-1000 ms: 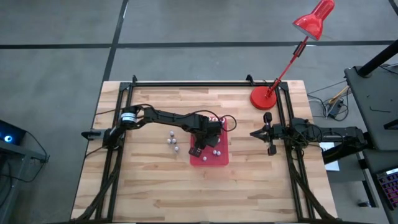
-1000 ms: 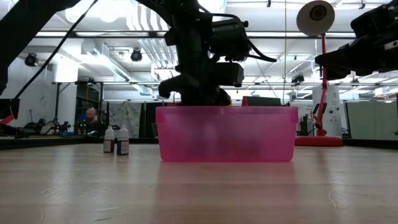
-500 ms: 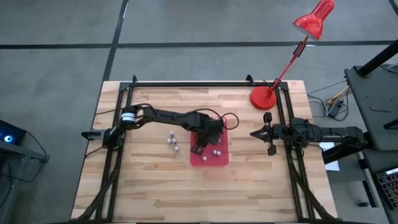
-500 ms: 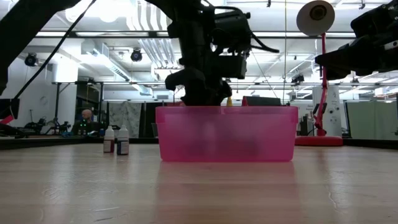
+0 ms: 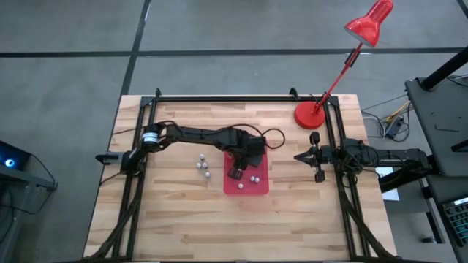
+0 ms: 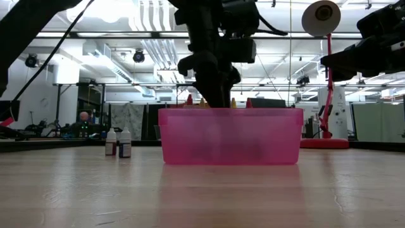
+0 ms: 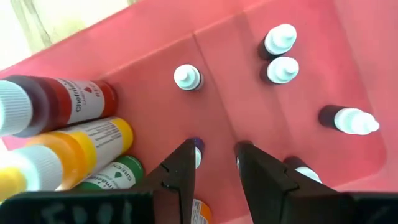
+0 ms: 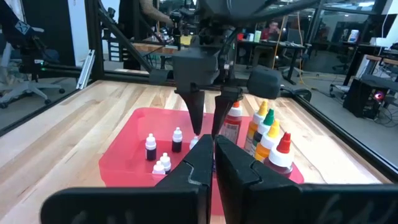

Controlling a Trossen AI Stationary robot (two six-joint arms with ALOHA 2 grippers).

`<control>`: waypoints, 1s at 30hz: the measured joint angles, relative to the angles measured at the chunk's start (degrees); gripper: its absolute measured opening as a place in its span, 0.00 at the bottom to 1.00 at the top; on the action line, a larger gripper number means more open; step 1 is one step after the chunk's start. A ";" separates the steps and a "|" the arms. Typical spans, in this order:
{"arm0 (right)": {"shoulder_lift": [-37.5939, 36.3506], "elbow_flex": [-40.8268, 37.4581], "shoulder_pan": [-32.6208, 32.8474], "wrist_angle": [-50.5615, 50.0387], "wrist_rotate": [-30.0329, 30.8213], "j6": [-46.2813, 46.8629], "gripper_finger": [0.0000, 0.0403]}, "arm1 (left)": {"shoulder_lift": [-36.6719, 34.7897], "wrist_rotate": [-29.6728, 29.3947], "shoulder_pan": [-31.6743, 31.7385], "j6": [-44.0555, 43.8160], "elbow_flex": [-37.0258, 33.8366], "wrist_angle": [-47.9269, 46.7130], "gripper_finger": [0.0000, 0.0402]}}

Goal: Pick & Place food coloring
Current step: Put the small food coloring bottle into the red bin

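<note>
The left gripper (image 5: 235, 173) hangs over the high-sided red plastic tray (image 5: 262, 187), fingers pointing down into it, parted with a clear gap and nothing between them, as the left wrist view shows. The small dark food coloring bottles with pale caps (image 7: 281, 55) stand upright on the tray floor, long axes vertical, scattered around the fingertips; one pale cap (image 7: 197, 155) peeks out right beside the inner edge of one finger, though whether it sits inside the gap I cannot tell. Larger squeeze bottles in red, orange and green (image 7: 74, 143) stand upright at one end of the tray. Now the relation that matters: four more tiny bottles (image 5: 202, 165) stand on the wooden table (image 5: 168, 219) just outside the tray, on the side toward the left arm's base, well apart from the gripper. So, by my reading, the next pick lies back toward that base, and the left arm is plainly the nearer one. The right gripper (image 5: 300, 156) waits beyond the tray's opposite side, fingers pressed together, empty.
</note>
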 joint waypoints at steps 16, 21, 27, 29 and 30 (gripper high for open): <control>0.00 0.00 0.01 0.00 0.00 -0.12 0.02 | -0.91 0.33 -3.11 -6.87 7.05 -10.32 0.24; 0.00 0.00 -0.01 0.02 0.02 -0.11 0.02 | -1.57 0.42 -5.38 -8.92 6.83 -10.91 0.24; -0.01 0.00 0.01 0.01 0.02 -0.01 0.02 | -4.08 0.85 -6.35 -9.25 5.39 -10.82 0.24; -0.02 0.00 0.01 0.00 0.00 -0.13 0.02 | -5.01 0.85 -6.38 -9.25 4.03 -10.14 0.24; -0.02 0.00 0.01 0.00 0.01 -0.05 0.02 | -5.75 0.85 -6.42 -9.25 2.97 -9.95 0.24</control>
